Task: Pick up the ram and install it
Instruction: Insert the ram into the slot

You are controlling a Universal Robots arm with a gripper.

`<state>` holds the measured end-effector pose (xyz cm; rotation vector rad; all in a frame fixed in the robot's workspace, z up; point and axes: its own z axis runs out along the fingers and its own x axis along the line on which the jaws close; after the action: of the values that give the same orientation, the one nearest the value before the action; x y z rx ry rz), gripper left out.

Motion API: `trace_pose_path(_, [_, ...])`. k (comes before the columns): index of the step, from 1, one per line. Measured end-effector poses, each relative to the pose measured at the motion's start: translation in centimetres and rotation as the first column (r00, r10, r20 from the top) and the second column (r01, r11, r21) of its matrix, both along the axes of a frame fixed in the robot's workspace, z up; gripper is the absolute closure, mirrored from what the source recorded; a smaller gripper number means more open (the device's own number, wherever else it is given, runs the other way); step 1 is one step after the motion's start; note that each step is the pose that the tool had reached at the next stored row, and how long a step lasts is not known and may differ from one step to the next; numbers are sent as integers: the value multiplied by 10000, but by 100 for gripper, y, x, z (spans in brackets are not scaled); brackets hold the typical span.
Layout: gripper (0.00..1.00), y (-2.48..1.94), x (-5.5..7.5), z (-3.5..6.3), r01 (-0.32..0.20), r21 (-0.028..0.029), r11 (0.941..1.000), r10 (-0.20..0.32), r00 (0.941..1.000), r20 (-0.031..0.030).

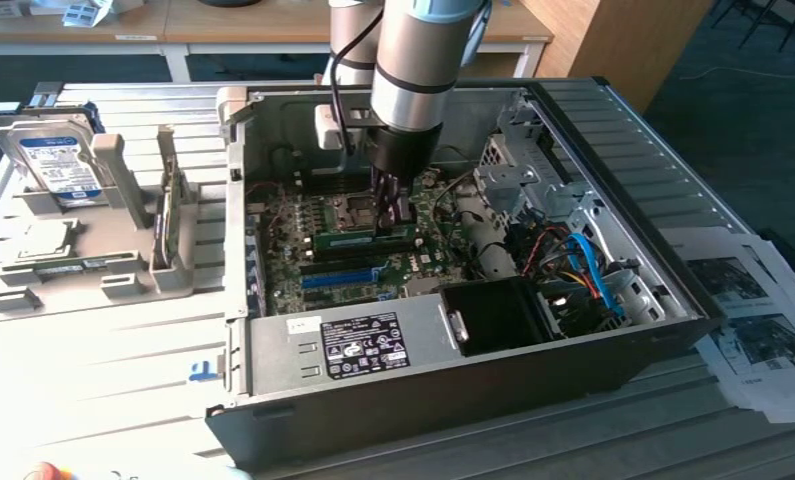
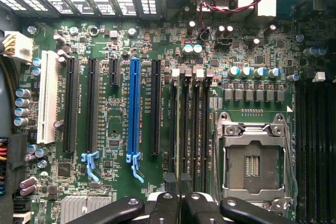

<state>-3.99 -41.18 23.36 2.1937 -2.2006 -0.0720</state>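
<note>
1. nearest in the exterior view: the front wall of the open computer case (image 1: pixel 637 330), lying on its side on the slatted table (image 1: pixel 104 390). a white-and-black label (image 1: pixel 361 347) is fixed to the inner metal panel.
2. just behind the panel: a black fan duct (image 1: pixel 504 312), with blue cables (image 1: pixel 595 268) on the exterior view's right of it.
3. motherboard (image 1: pixel 290 275) (image 2: pixel 115 114): green, on the case floor. the blue expansion slot (image 2: pixel 134 108) runs parallel to the black memory slots (image 2: pixel 197 124). the empty cpu socket (image 2: pixel 252 161) is beside those slots.
4. gripper (image 1: pixel 397 225) (image 2: pixel 177 184): lowered into the case, fingers pressed together, pinching the ram (image 1: pixel 357 241) (image 2: pixel 177 124).
5. ram position: on edge, in line with the memory slot farthest from the cpu socket. seating depth cannot be told.
6. outside the case, on the exterior view's left: a grey fixture tray (image 1: pixel 117 275) holding a hard drive (image 1: pixel 57 165) propped upright and a processor chip (image 1: pixel 44 240) lying flat.
7. on the exterior view's right: printed sheets (image 1: pixel 757 320) on the table.
8. farthest: a wooden desk (image 1: pixel 104 30).
</note>
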Motion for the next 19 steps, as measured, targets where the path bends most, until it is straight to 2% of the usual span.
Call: trace_pose_path(19, [88, -2, 15, -1, 92, 1, 10000, -92, 10000, 0])
